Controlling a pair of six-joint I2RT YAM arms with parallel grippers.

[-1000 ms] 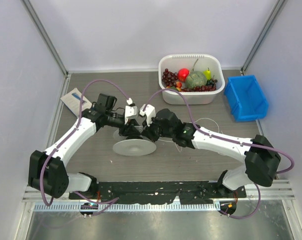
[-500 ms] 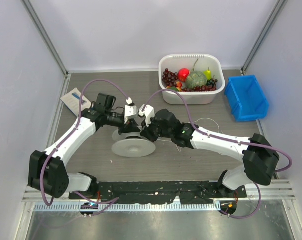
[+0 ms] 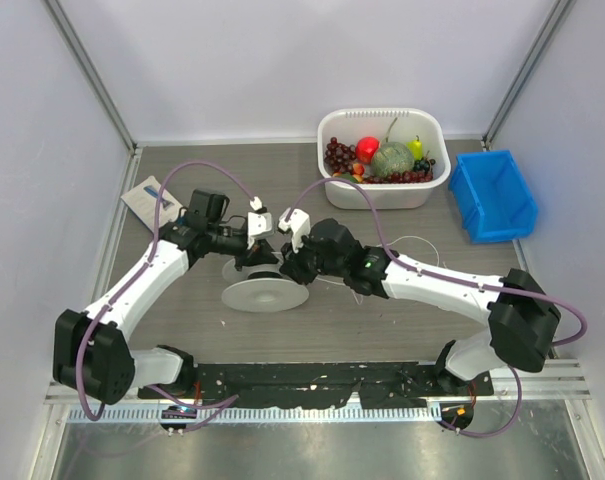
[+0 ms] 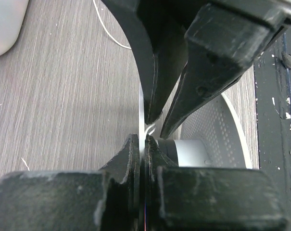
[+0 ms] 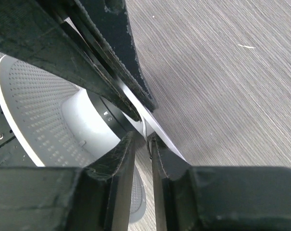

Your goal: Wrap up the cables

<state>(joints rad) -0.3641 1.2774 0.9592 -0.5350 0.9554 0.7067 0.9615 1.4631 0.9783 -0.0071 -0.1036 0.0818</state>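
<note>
The cable is a thin white cord; a loose loop (image 3: 414,240) lies on the table behind the right arm. A translucent white spool (image 3: 265,293) stands on its rims mid-table, and both grippers meet just above it. In the left wrist view my left gripper (image 4: 144,139) is shut on a short white stretch of cable (image 4: 152,128) beside the spool's hub (image 4: 193,153). The right gripper's fingers (image 4: 157,72) hang right above that spot. In the right wrist view my right gripper (image 5: 145,139) stands slightly open, with the cord running through the narrow gap, next to the spool (image 5: 39,110).
A white tub (image 3: 380,113) of toy fruit stands at the back, with a blue bin (image 3: 492,195) to its right. A flat white packet (image 3: 150,200) lies at the back left. A black rail (image 3: 312,375) runs along the near edge.
My left gripper has closed on the cord, and my right gripper's jaws have eased apart. Both grippers and the spool have shifted slightly left.
</note>
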